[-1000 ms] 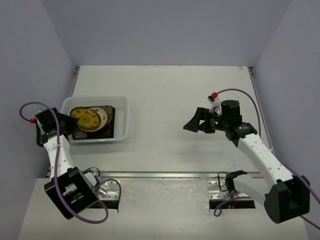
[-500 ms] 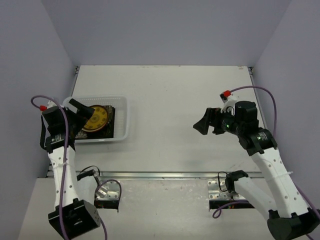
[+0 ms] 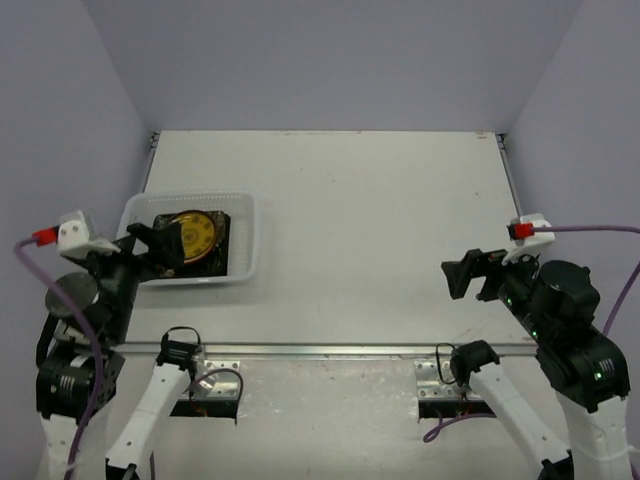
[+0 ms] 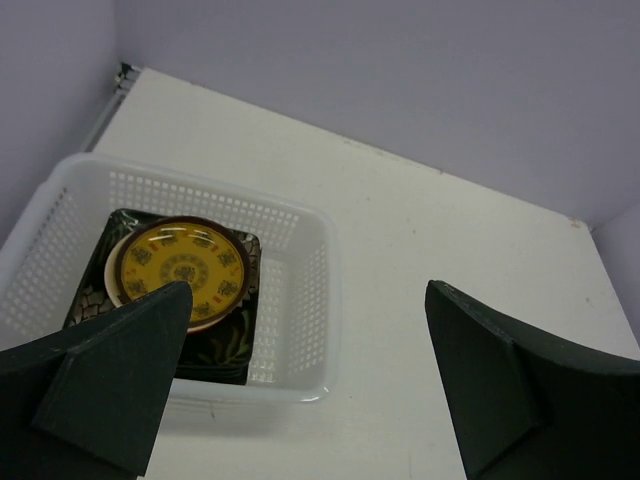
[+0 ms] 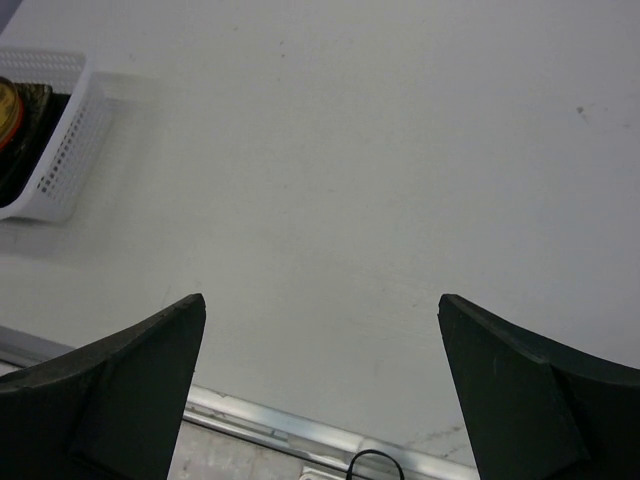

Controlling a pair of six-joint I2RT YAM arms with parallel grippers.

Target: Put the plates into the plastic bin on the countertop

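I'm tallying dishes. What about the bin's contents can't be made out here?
Plate count: top and left wrist views, yellow plate covers those below; cream rim, black floral square peek out.
Near-left corner of bin: top view, left claw hides it.
Right wrist view: bin cut by left edge.

Robotics lab test cell: a plain white countertop (image 3: 380, 230) boxed in by bare lavender walls (image 3: 330, 60) on the left, far and right sides. A cabled left arm (image 3: 105, 285) and right arm (image 3: 560, 310) are mounted by a metal rail (image 3: 330, 350) at the near edge.
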